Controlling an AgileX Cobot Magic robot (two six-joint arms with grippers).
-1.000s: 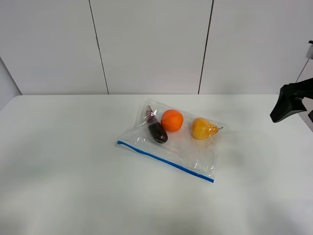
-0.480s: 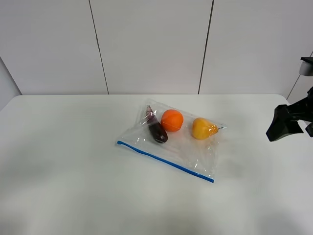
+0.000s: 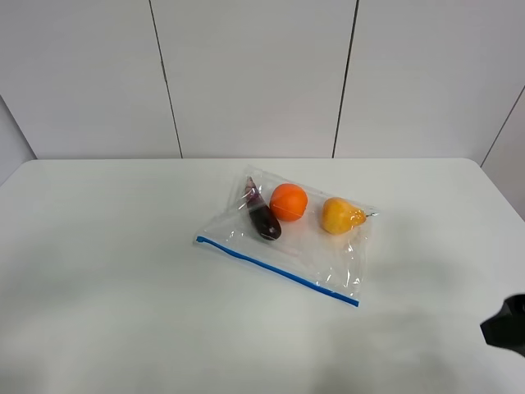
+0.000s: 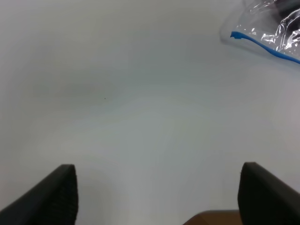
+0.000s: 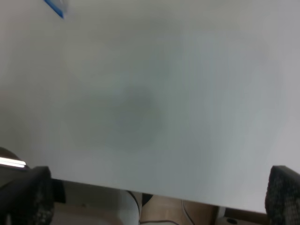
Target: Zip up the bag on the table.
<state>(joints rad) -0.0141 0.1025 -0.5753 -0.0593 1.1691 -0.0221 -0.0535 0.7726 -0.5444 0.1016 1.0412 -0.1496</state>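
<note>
The clear bag point(image 3: 283, 238) lies flat in the middle of the white table point(image 3: 115, 271). Its blue zipper strip point(image 3: 275, 271) runs along the near edge. An orange point(image 3: 289, 201), a yellow pear point(image 3: 340, 215) and a dark eggplant point(image 3: 262, 217) show through it. The left wrist view shows a bag corner point(image 4: 269, 21) with the zipper end point(image 4: 262, 42), far from my open, empty left gripper point(image 4: 159, 197). My right gripper point(image 5: 157, 197) is open and empty over the table's edge, with only the zipper tip point(image 5: 56, 7) in its view. A dark part of the right arm point(image 3: 504, 326) shows at the front right.
A white panelled wall point(image 3: 254, 74) stands behind the table. The right wrist view shows the table's edge point(image 5: 140, 185) and the floor with cables below it. Bare table top surrounds the bag on all sides.
The right arm has moved from the far right, level with the bag, down toward the table's front right corner. The bag has not moved.
</note>
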